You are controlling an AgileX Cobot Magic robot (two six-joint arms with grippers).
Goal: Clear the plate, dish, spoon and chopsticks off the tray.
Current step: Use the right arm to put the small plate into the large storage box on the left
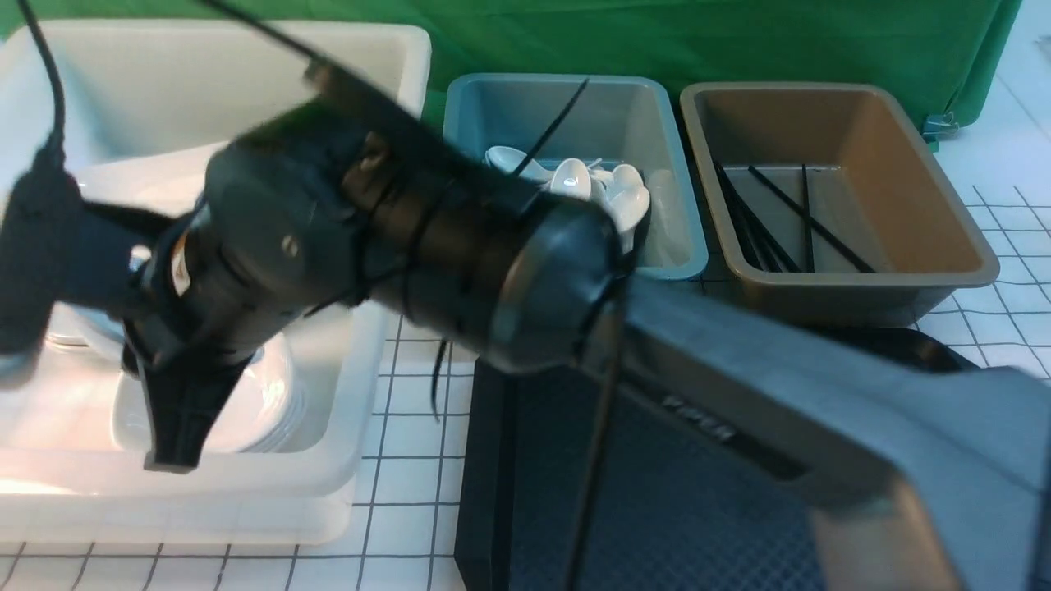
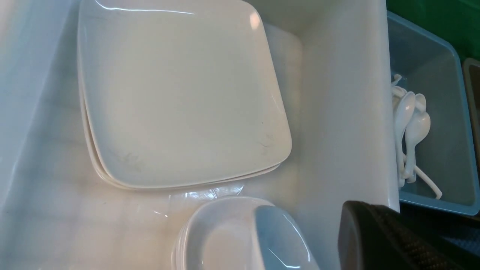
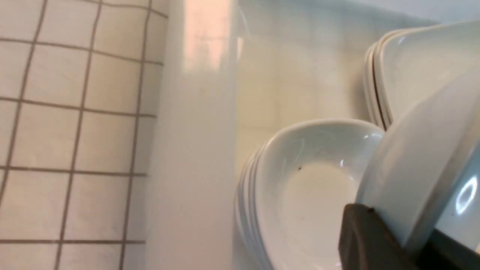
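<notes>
My right arm reaches across the front view into the white tub (image 1: 361,386). Its gripper (image 1: 174,447) points down, shut on the rim of a small deep white dish (image 3: 412,168). That dish hangs tilted just above a stack of like dishes (image 3: 311,195), and shows again as the tilted dish (image 2: 279,240). Large square plates (image 2: 180,93) lie stacked in the same tub. Spoons (image 1: 599,185) lie in the blue tub, chopsticks (image 1: 772,222) in the brown tub. The black tray (image 1: 493,460) is mostly hidden by the arm; what shows of it is bare. My left gripper (image 2: 375,240) is shut and holds nothing.
The blue tub (image 1: 681,246) and the brown tub (image 1: 969,246) stand side by side behind the tray. A green cloth (image 1: 739,41) hangs at the back. The table (image 1: 410,492) is white with a dark grid. My left arm (image 1: 33,246) hovers over the white tub's left side.
</notes>
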